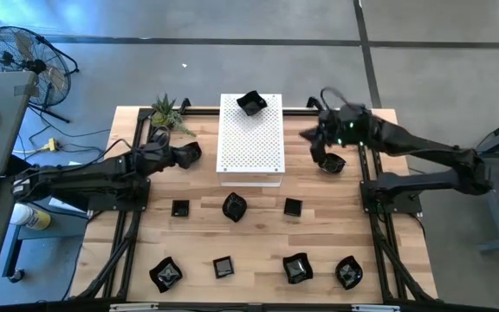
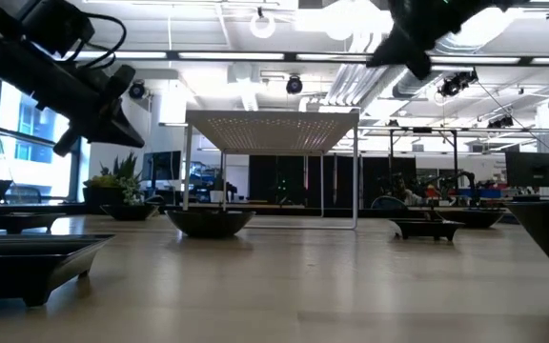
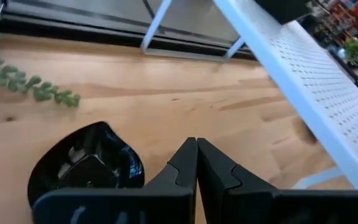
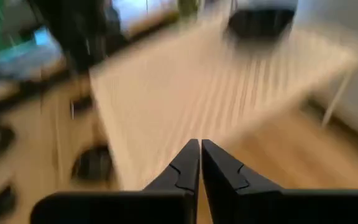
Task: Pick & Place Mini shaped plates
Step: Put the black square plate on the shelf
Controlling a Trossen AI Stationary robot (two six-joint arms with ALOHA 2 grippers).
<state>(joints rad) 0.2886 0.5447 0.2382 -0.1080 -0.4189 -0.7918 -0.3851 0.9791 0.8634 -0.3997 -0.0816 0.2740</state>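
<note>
right hand (image 1: 317,146): fingers pressed together, empty, right of white board (image 1: 250,152) | left hand (image 1: 191,153): pressed together, idle | plates: one (image 1: 333,163) beneath, one (image 1: 250,103) on board, rest across near surface (image 1: 258,234) | likely glossy, slippery, stiff, brittle; pinch the rim

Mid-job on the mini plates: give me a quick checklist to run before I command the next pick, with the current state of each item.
1. Right gripper empty: ok, fingers together with nothing between them.
2. Left gripper empty: ok, shut with nothing held, beside a black plate near the plant.
3. One plate on the white perforated board: ok, a plate on the board sits at its far edge.
4. Plate near the right gripper resting on the table: ok.
5. Right wrist view steady enough to aim: not ok, smeared by motion.
6. Remaining plates stacked or touching: ok, all lie apart from each other.
</note>
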